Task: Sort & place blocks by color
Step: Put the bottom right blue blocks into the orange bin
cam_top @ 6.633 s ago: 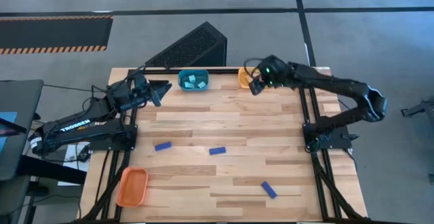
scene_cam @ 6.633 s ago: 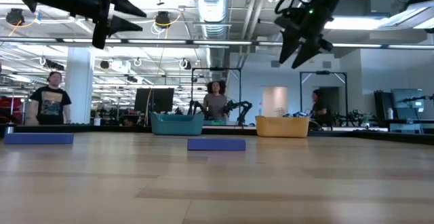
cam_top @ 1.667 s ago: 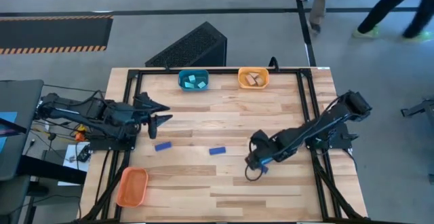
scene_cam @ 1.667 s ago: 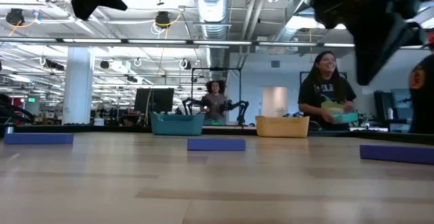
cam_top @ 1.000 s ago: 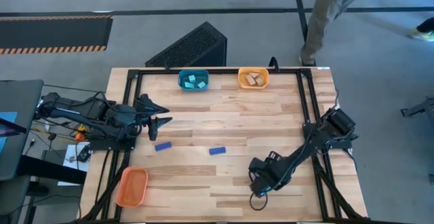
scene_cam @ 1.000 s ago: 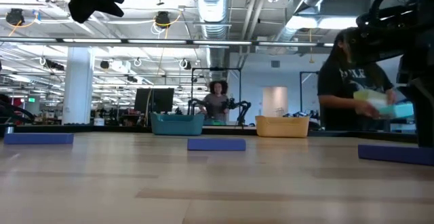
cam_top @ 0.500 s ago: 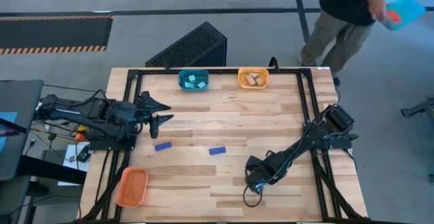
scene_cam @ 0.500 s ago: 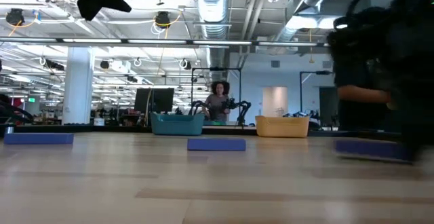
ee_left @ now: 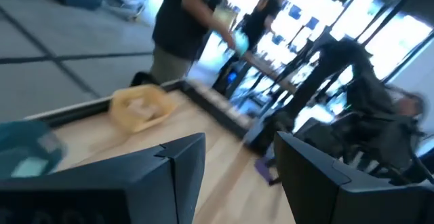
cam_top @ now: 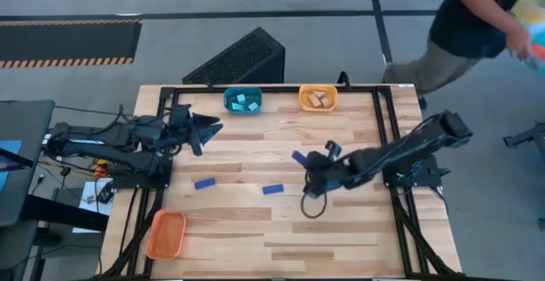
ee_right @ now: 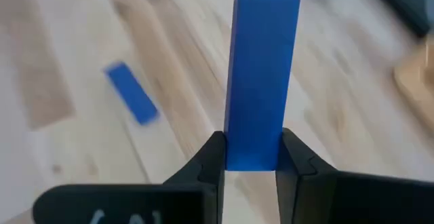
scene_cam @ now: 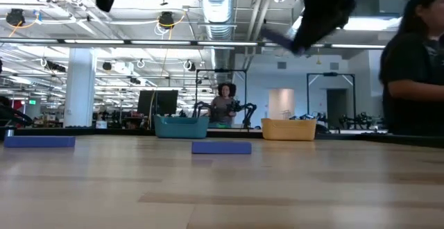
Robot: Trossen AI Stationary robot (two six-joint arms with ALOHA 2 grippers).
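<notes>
Right gripper (ee_right: pixel 248 157) clamped on 1 dark blue block (ee_right: pixel 260 78), fingers pinching its lower end, block sticking straight out past the fingertips. In the high view that gripper (cam_top: pixel 308 163) hangs over mid-table, held block (cam_top: pixel 300 157) poking out toward the left arm's side; in the low view it is well up off the wood, blurred. 2 more dark blue blocks lie flat on the table (cam_top: pixel 281 230): 1 (cam_top: pixel 272 189) near the right gripper, on its left-arm side, the other (cam_top: pixel 204 183) farther out beyond it. Teal tray (cam_top: pixel 243 100) with light cyan blocks and orange tray (cam_top: pixel 318 99) with tan blocks sit at the far table edge, beyond the gripper. 2nd orange tray (cam_top: pixel 165 233) at the near left corner. Left gripper (ee_left: pixel 236 166) moves over the table's left side near the teal tray, fingers apart, nothing between them. A person (cam_top: pixel 477 25) stands off the far right corner.
</notes>
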